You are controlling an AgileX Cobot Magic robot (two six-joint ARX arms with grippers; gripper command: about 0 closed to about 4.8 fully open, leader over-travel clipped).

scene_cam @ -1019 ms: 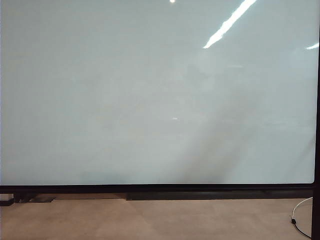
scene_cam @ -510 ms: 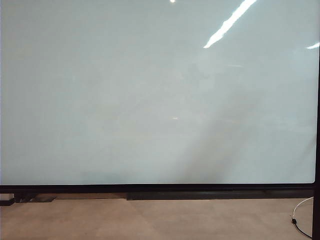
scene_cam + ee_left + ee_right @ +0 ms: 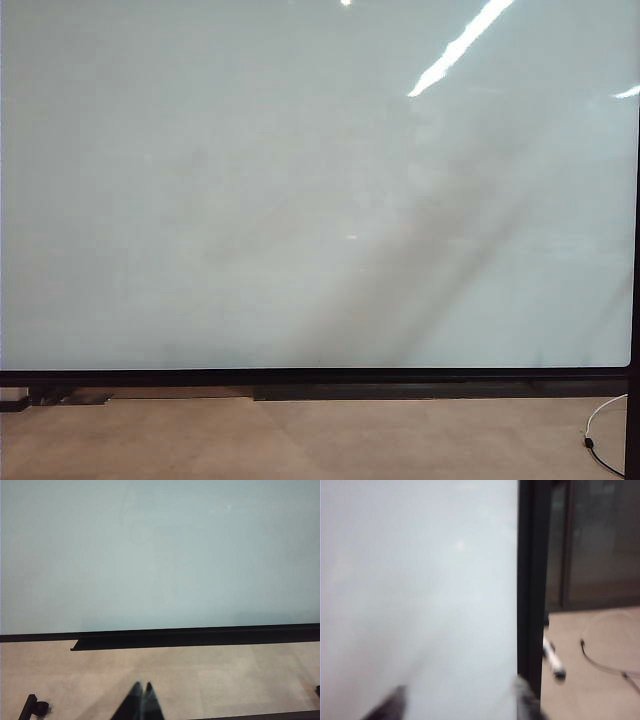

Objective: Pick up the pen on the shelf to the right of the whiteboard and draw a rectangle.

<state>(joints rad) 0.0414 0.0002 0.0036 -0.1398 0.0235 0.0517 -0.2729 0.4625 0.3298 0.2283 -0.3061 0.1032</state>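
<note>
Right wrist view, nearest first: I see my right hand (image 3: 457, 700) only as two blurred dark fingertips at the frame edge, one (image 3: 387, 707) over the white board face, the other (image 3: 525, 697) over the black frame. They stand wide apart with nothing between them.

Just past the second fingertip, on the far side of the frame bar (image 3: 530, 580), lies the pen (image 3: 553, 659): white barrel, dark end, resting at a slant on the tan floor-like surface (image 3: 590, 695). It is near the hand but not touching it, and outside the gap of the fingers. A thin dark cable (image 3: 600, 660) curls on the same surface further off from the pen. Behind that, dark glass panels (image 3: 600, 540).

Left wrist view: my left hand (image 3: 141, 687) shows as two dark fingertips pressed together, empty, above the tan floor (image 3: 225, 680). Beyond it runs the black lower frame with its tray ledge (image 3: 150, 642), then the whiteboard (image 3: 160, 555), unmarked.

Exterior view: neither hand is in frame. The whiteboard (image 3: 250, 180) fills it, with grey shadow streaks slanting across its right half and ceiling-light glare at top. No drawn line on it. A white cable (image 3: 600, 420) loops at the lower right on the floor.
</note>
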